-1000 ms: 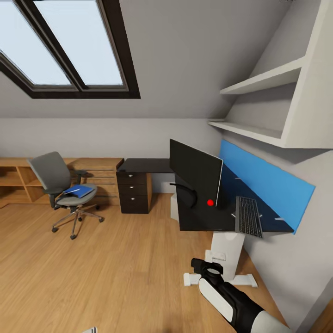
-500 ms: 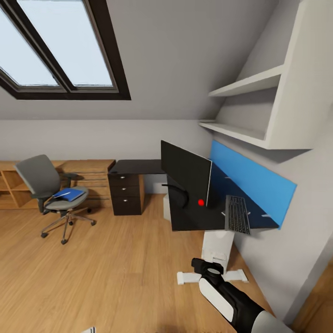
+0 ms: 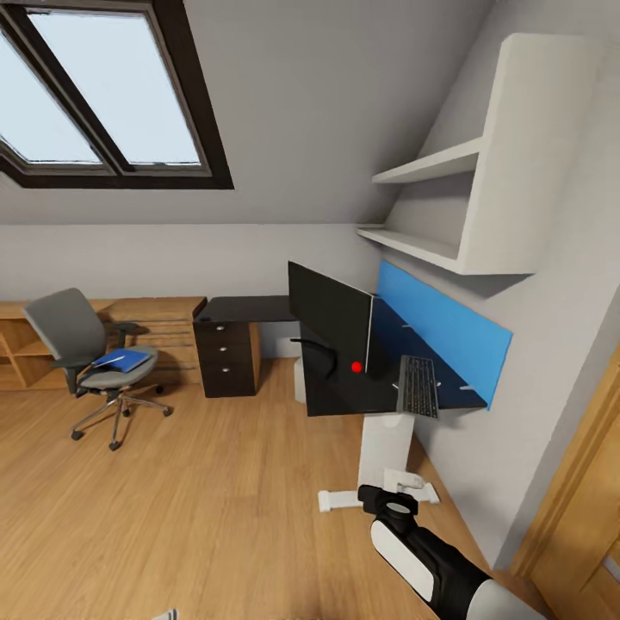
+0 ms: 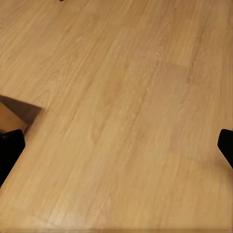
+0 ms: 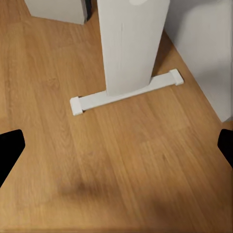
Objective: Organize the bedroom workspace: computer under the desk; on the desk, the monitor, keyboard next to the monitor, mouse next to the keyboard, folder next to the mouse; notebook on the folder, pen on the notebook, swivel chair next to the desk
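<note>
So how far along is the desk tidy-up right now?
Done: the monitor and the keyboard beside it sit on the desk. In hand: nothing; the left pincer and right pincer are open over bare floor. Left: the folder lies on the swivel chair, which stands away from the desk. Mouse, notebook and pen can't be made out.

An attic room in a home, set up as a study: a sloped ceiling with a skylight (image 3: 103, 95), wood floor (image 3: 198, 508), a black desk (image 3: 258, 308) carrying a monitor (image 3: 330, 317), a swivel chair (image 3: 86, 353), low wooden cabinets (image 3: 159, 331) and white wall shelves (image 3: 430, 164).
</note>
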Robot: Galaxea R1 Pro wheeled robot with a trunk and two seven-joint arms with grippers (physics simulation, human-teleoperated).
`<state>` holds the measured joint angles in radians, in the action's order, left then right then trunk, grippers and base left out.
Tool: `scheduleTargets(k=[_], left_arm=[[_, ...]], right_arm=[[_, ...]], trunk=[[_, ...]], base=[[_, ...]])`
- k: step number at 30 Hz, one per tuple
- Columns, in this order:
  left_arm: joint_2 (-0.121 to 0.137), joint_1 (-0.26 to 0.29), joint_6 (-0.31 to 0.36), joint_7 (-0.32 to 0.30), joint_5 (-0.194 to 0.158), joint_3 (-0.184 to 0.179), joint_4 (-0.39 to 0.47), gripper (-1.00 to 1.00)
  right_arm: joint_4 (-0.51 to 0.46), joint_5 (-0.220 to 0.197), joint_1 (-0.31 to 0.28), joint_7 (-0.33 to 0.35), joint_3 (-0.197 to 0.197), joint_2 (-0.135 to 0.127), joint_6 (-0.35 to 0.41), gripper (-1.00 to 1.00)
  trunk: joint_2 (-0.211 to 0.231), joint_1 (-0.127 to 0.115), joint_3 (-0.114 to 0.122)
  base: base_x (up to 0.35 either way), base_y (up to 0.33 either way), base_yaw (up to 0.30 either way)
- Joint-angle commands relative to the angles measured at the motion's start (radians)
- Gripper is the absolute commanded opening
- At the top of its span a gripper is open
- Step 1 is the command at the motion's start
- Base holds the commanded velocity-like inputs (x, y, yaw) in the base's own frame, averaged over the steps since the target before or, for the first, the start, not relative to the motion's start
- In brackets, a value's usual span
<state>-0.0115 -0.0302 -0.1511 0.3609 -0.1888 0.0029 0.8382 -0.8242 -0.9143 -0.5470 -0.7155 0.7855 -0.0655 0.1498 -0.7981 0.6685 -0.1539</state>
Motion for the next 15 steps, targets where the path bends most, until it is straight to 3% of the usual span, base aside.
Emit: scheduleTargets(k=[1,9,15], left_arm=[[-0.001,0.0,-0.003,-0.001,-0.01,0.0,0.001,1.0],[0.0,0.007,0.031,-0.009,-0.026,-0.001,0.002,1.0],[0.002,0.086,0.137,-0.009,-0.073,-0.001,0.012,1.0]], right_arm=[[-0.002,-0.002,-0.001,-0.007,0.004,-0.002,0.005,1.0],[-0.01,-0.001,-0.001,-0.006,-0.006,-0.005,-0.001,1.0],[-0.027,0.001,-0.005,-0.005,-0.023,-0.007,-0.001,1.0]], trunk=[[0.006,-0.004,0.002],[0.062,-0.034,0.027],[0.104,-0.057,0.046]], base=[[-0.045,-0.015,-0.001],[-0.009,-0.003,0.0],[-0.001,0.0,0.0]])
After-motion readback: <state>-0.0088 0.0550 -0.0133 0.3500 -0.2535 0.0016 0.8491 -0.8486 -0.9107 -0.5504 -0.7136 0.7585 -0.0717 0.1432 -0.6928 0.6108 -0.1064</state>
